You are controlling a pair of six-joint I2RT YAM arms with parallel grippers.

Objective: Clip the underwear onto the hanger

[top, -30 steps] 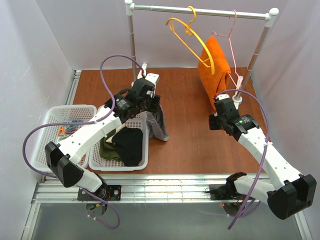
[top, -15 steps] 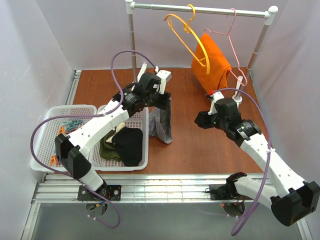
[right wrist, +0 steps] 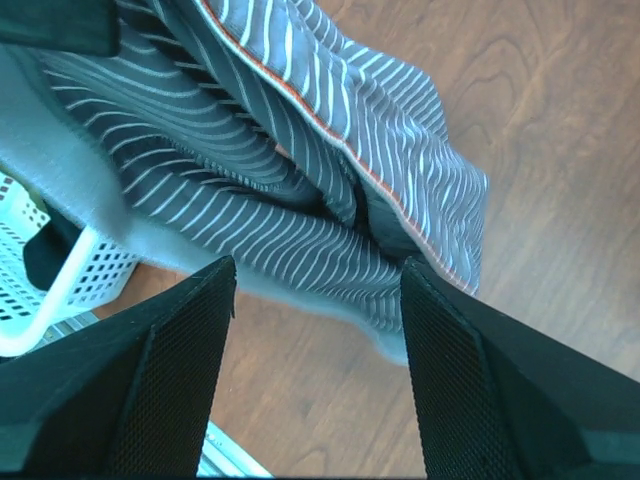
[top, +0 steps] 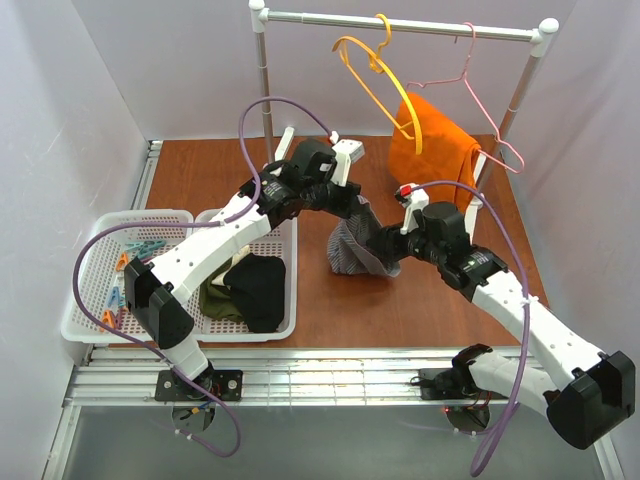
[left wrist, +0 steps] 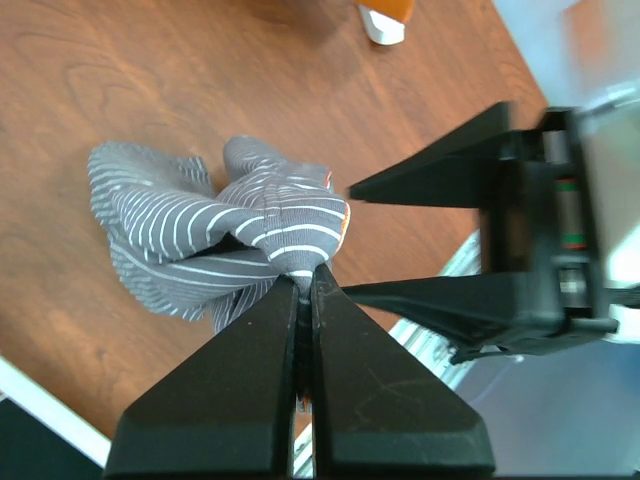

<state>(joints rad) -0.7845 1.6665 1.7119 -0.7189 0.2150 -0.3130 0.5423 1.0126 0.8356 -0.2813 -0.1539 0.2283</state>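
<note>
One table (top: 200,170), wood top. One rail (top: 400,20) at rear, two hangers on it: yellow hanger (top: 404,100); pink hanger (top: 465,60) carrying orange cloth (top: 435,145). Two white baskets (top: 130,215) at left. One underwear (top: 355,250) bunched over mid-table, well apart from yellow hanger. Two claws: left claw (left wrist: 305,275) clenched on underwear; right claw (right wrist: 318,268) released, fingers astride folds.

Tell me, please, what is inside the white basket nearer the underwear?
A black garment and an olive-green one lie in the basket; the left arm covers its far part, hiding anything there.

Counter (top: 190,180): brown wood grain.
Two white baskets (top: 293,285) sit left of and nearer than the left gripper (top: 362,208).
</note>
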